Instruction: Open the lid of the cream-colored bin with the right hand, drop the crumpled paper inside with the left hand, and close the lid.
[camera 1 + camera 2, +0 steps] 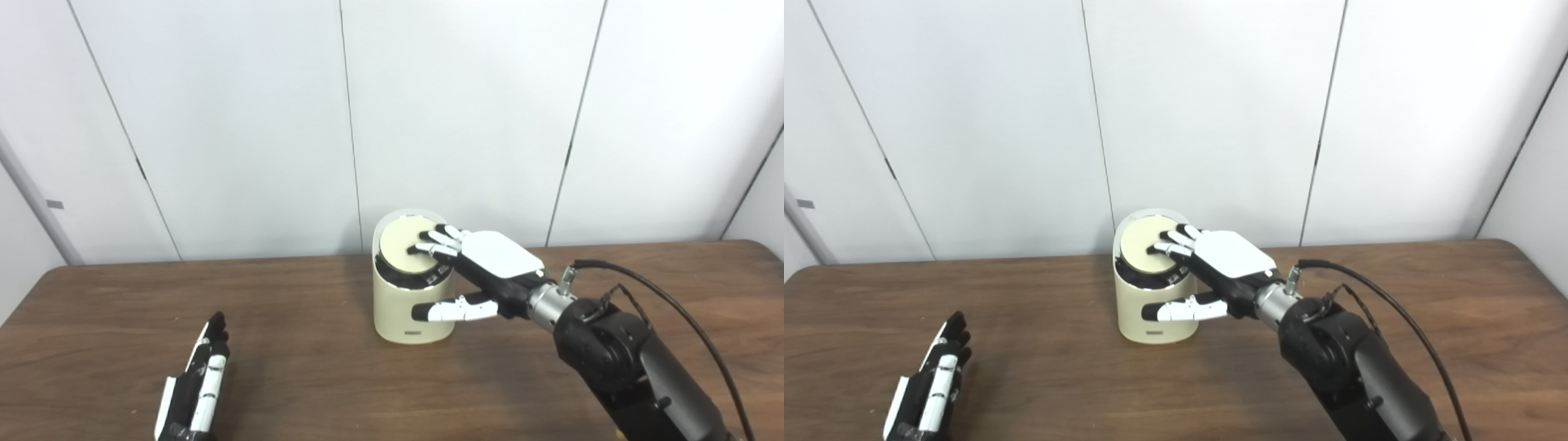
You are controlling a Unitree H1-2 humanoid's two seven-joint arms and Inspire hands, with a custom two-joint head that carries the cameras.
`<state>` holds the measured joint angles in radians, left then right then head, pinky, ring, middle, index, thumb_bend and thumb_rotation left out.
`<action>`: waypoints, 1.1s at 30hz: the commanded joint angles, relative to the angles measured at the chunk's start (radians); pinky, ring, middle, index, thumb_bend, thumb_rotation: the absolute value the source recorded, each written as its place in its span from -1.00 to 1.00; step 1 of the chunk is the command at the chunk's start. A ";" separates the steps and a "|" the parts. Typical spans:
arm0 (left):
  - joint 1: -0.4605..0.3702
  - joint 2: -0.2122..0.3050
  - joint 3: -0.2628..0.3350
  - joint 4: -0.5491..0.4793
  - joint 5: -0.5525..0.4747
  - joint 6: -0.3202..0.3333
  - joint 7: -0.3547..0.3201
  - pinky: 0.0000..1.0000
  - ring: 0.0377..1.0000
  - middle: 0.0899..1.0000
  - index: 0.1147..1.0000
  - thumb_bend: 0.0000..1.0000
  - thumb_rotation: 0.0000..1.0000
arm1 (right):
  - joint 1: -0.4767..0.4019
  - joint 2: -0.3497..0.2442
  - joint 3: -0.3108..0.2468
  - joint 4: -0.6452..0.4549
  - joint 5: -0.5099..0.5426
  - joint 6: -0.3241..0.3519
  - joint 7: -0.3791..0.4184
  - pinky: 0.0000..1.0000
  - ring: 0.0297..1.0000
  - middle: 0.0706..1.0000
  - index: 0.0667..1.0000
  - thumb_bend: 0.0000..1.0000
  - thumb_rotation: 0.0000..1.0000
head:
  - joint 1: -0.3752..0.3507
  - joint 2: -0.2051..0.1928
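The cream-colored bin (401, 309) stands upright at the middle of the brown table (306, 380). Its round lid (399, 248) is tilted, with a glossy black band showing around its front edge. My right hand (484, 266) reaches in from the right, open, its fingertips (429, 242) resting on the lid's right part and its thumb (450, 310) stretched across the front of the bin's body. My left hand (199, 383) is held up over the front left of the table, fingers straight and holding nothing. No crumpled paper shows in either view.
White wall panels (459, 122) rise just behind the table's far edge, close to the bin. A black cable (674, 312) loops over my right forearm. The table's rounded far right corner (753, 245) is in view.
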<state>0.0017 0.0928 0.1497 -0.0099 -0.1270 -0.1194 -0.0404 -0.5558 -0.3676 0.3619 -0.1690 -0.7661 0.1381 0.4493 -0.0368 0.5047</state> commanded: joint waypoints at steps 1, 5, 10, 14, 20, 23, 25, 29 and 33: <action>0.047 -0.034 -0.013 0.039 -0.007 -0.014 0.005 1.00 1.00 0.99 0.96 -0.08 0.59 | -0.016 -0.017 -0.001 -0.024 -0.006 -0.031 -0.006 0.92 1.00 0.94 0.73 0.23 1.00 | -0.001 0.001; 0.046 -0.033 -0.014 0.038 -0.005 -0.016 0.005 1.00 0.99 0.99 0.96 -0.06 0.62 | -0.006 -0.019 -0.004 -0.031 -0.007 -0.036 0.001 0.93 1.00 0.95 0.74 0.25 1.00 | 0.000 0.005; 0.044 -0.032 -0.011 0.040 -0.011 -0.018 0.003 1.00 1.00 1.00 0.97 -0.05 0.60 | 0.005 -0.020 -0.004 -0.038 -0.014 -0.041 0.002 0.93 1.00 0.95 0.73 0.28 1.00 | -0.002 0.008; 0.040 -0.031 -0.011 0.047 -0.004 -0.024 0.007 1.00 1.00 0.99 0.96 -0.05 0.60 | 0.010 -0.019 -0.003 -0.043 -0.020 -0.038 0.005 0.93 1.00 0.94 0.74 0.26 1.00 | -0.002 0.011; 0.040 -0.032 -0.011 0.046 -0.001 -0.022 0.010 1.00 0.98 0.98 0.96 -0.02 0.60 | 0.012 -0.016 -0.003 -0.039 -0.021 -0.043 0.007 0.94 1.00 0.94 0.74 0.25 1.00 | -0.002 0.015; 0.041 -0.032 -0.011 0.041 -0.005 -0.016 0.009 1.00 0.99 0.99 0.96 -0.03 0.60 | 0.011 -0.015 -0.001 -0.032 -0.022 -0.049 0.002 0.96 1.00 0.92 0.73 0.24 1.00 | -0.003 0.017; 0.041 -0.032 -0.010 0.040 -0.008 -0.013 0.008 1.00 0.99 0.99 0.97 -0.02 0.61 | 0.010 -0.014 0.000 -0.028 -0.025 -0.050 0.002 0.96 1.00 0.92 0.73 0.25 1.00 | -0.003 0.017; 0.040 -0.032 -0.010 0.041 -0.012 -0.017 0.006 1.00 1.00 1.00 0.97 -0.04 0.62 | 0.007 -0.012 0.005 -0.025 -0.033 -0.047 0.006 0.97 1.00 0.93 0.73 0.26 1.00 | -0.004 0.020; 0.038 -0.032 -0.010 0.045 -0.016 -0.023 0.004 1.00 0.99 1.00 0.97 -0.06 0.62 | 0.007 -0.012 0.012 -0.031 -0.049 -0.036 0.020 0.98 1.00 0.94 0.73 0.27 1.00 | -0.004 0.022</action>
<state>0.0015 0.0925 0.1503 -0.0098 -0.1286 -0.1246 -0.0386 -0.5272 -0.3709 0.3667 -0.1880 -0.8044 0.1102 0.4491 -0.0399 0.5261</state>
